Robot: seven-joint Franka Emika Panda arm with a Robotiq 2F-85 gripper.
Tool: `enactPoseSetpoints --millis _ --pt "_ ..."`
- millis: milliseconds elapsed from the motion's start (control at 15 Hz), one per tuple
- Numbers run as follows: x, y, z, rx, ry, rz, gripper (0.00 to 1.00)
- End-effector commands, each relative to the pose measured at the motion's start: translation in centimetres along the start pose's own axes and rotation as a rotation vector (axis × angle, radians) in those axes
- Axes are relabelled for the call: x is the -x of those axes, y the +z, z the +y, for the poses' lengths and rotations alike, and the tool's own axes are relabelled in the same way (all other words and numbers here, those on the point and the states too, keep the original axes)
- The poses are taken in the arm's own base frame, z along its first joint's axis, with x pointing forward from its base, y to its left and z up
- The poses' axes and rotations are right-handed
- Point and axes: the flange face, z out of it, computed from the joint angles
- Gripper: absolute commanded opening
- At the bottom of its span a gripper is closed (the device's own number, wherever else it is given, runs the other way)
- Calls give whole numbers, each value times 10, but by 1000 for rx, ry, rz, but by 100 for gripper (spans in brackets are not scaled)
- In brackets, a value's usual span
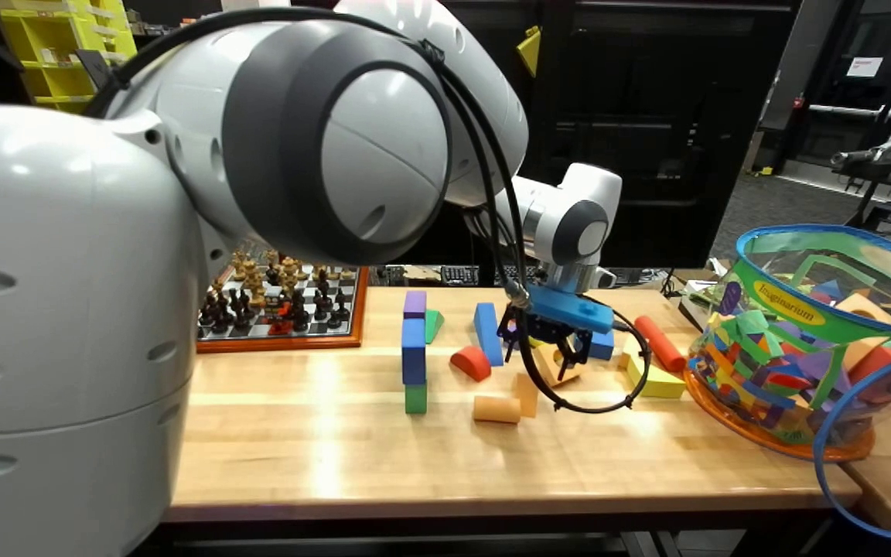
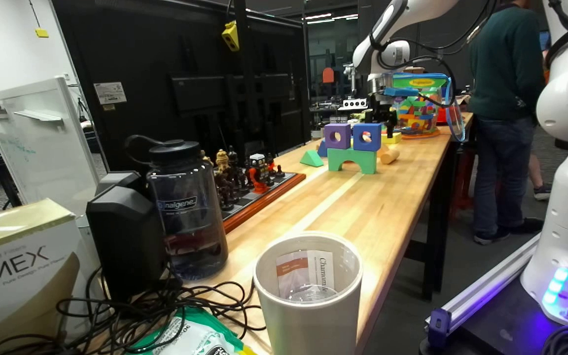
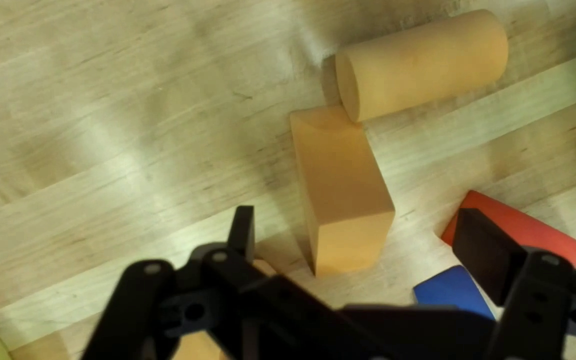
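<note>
My gripper (image 3: 355,214) stands open in the wrist view, its fingers spread wide with nothing held. Below, an orange rectangular block (image 3: 343,170) lies on the wood between and ahead of the fingertips, with no contact visible. An orange cylinder (image 3: 423,65) lies against the block's far end. Partly behind the right finger are a red half-round block (image 3: 533,230) and a blue block (image 3: 450,290). In an exterior view, a green arch (image 2: 352,155) carries a purple holed block (image 2: 331,143) and a blue holed block (image 2: 376,138) side by side, apart from my gripper.
A chessboard (image 1: 356,309) with pieces sits on the table. A clear bin (image 1: 790,309) full of blocks stands at the far end, near a red cylinder (image 1: 660,344) and a yellow block (image 1: 658,381). A bottle (image 2: 188,212), a cup (image 2: 308,320) and cables occupy the opposite end.
</note>
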Motion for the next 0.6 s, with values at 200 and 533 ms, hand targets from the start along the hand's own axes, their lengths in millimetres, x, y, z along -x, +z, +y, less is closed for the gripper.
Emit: enactPoseSetpoints --millis 200,533 --pt "-9 3 0 2 -8 -3 100" --pt "-19 13 3 -10 -15 -17 100"
